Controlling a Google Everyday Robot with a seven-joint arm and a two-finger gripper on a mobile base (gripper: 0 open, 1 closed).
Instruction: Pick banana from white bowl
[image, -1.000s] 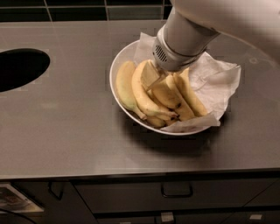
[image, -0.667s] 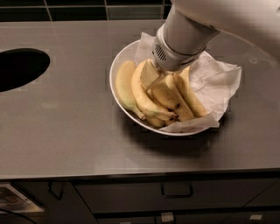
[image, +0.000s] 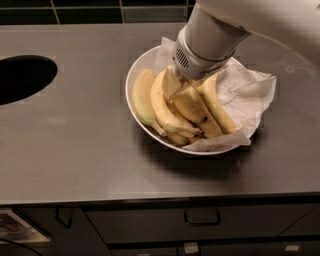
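Little has shifted in the last second: the grey-and-white gripper (image: 181, 86) stays pressed onto the plump, curved yellow banana (image: 194, 107), which lies unlifted in the wide, glossy white bowl (image: 133, 75) on the grey metal tabletop (image: 75, 145). The lift seems not yet begun. The bulky wrist hides the contact, so whether it grips I cannot tell.

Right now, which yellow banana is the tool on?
The plump, curved middle banana with the dark tip; the tool, down in the white bowl, is at its upper end.
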